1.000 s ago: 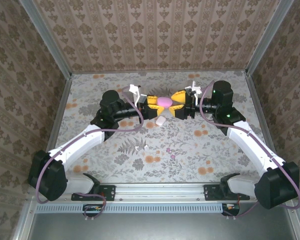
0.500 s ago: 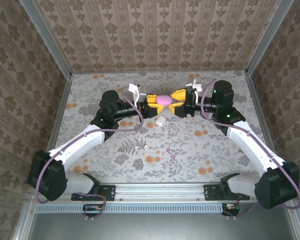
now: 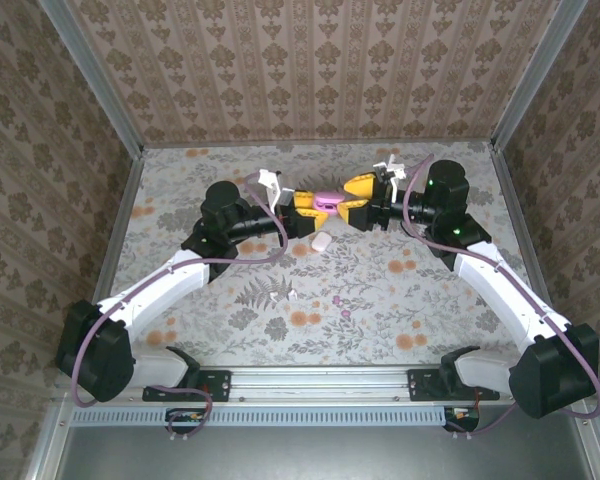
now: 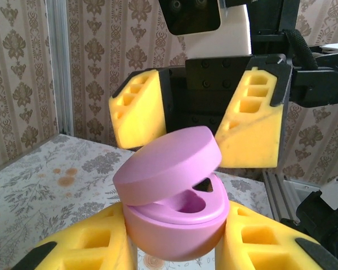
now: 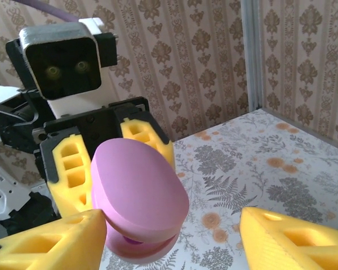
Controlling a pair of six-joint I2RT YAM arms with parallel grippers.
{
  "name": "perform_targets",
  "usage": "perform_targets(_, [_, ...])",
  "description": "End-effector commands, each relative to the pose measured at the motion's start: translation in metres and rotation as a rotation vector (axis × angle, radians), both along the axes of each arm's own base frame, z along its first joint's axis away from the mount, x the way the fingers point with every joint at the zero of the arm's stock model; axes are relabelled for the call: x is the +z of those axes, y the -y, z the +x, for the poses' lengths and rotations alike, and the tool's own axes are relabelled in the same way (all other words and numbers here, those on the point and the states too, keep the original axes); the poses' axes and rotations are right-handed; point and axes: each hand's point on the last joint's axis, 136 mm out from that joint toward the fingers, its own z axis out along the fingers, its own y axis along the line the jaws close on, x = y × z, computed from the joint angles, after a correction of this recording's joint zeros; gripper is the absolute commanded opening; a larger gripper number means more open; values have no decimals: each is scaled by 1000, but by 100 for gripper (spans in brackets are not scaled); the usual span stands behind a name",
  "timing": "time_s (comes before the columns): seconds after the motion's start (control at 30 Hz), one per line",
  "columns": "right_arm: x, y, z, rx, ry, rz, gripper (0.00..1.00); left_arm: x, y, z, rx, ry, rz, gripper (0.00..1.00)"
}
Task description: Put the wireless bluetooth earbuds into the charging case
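1. The charging case [image 4: 174, 191], lid ajar, is held above the table [image 3: 430, 300].
2. The left hand [image 4: 174, 247] clamps the case's base.
3. The right hand [image 4: 194, 121] faces the case, half open and empty, its fingers flanking the lid.
4. Several earbuds lie well nearer the arm bases than the case.

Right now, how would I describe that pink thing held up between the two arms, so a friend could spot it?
Look to the far middle of the flowered table. There the left gripper, facing the right gripper, pinches a magenta oval box above the surface. Its lid is tipped ajar, unlike the small pale square piece lying below.
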Motion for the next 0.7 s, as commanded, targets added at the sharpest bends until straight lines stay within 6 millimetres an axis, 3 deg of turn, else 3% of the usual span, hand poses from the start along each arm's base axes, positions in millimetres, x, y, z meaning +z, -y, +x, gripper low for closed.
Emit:
perform_targets(0.0, [13,11,18,-121,-2,6,67,14,-1,-19,-54,65,-26,30])
perform_targets(0.17, [13,14,26,-164,-65,11,67,15,-1,-19,-50,68,-29,30])
perform_targets(0.47, [30,24,20,-225,-198,46,70,8,-4,-9,24,70,-25,30])
perform_targets(0.67, [6,53,26,-400,-417,14,66,1,-14,2,120,86,-22,31])
